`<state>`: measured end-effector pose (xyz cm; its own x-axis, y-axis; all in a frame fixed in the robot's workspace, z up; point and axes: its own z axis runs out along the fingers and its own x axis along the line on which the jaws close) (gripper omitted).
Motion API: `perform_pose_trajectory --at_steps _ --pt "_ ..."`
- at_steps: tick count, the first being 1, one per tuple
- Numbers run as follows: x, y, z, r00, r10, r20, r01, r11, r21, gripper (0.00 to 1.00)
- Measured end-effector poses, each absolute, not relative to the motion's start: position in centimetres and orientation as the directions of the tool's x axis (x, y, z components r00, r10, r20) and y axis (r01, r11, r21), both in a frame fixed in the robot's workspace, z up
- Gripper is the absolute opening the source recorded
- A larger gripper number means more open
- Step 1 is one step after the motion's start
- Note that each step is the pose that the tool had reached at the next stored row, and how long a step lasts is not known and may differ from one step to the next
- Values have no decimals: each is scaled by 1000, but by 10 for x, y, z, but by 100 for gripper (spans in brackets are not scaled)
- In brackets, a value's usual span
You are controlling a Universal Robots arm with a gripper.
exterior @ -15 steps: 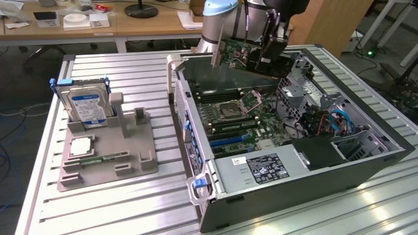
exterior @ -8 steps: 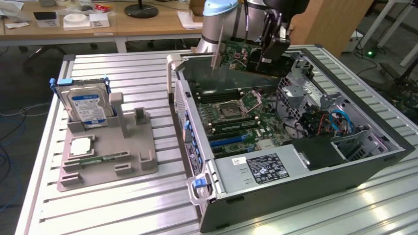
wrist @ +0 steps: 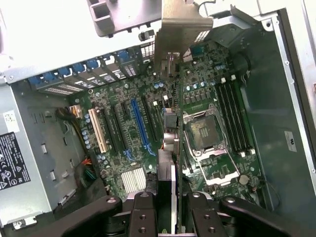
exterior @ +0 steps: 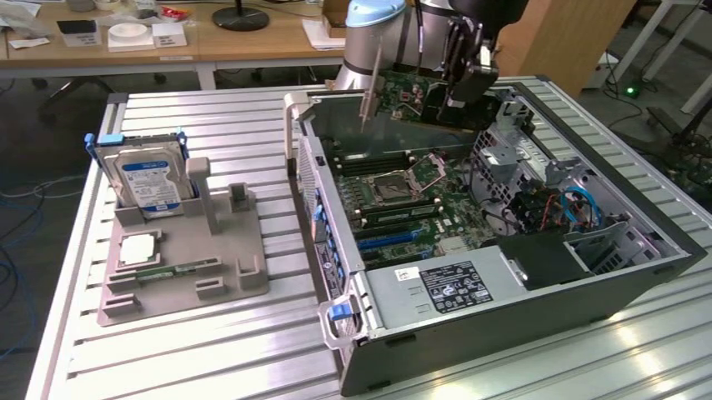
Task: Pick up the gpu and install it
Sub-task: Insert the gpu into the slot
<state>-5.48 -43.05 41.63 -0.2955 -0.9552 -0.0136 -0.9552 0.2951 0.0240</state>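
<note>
the bench (exterior: pixel 200 333) is made of ribbed aluminium slats, pale and a little shiny. on it lies the open computer case (exterior: pixel 501 333), a big dark metal box on its side. inside it the green motherboard (exterior: pixel 389 217) is flat and crowded with small parts. beside the case, toward the exterior view's left, stands a grey plastic holder (exterior: pixel 223 287) with a matt surface. it carries a silver hard drive (exterior: pixel 150 183) with a blue label.

the first part of the task looks done: the gpu (exterior: pixel 418 96) is lifted and hangs in the air above the far end of the case, under the arm (exterior: pixel 378 25). it is a thin flat card with a green board face, and it has a silver metal bracket (wrist: pixel 180 29) at one end. the black fingers (wrist: pixel 144 215) are clamped on the gpu from both sides, and in the wrist view the card is seen edge-on between them.

the install is not yet done, i judge. the card touches no part of the motherboard, and the long blue slot (wrist: pixel 140 123) below it is free.
</note>
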Motion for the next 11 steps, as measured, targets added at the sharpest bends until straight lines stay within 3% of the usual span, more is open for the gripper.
perform_pose_trajectory --at_steps 11 --pt "-55 -431 416 -237 -971 -18 -972 237 6 27"
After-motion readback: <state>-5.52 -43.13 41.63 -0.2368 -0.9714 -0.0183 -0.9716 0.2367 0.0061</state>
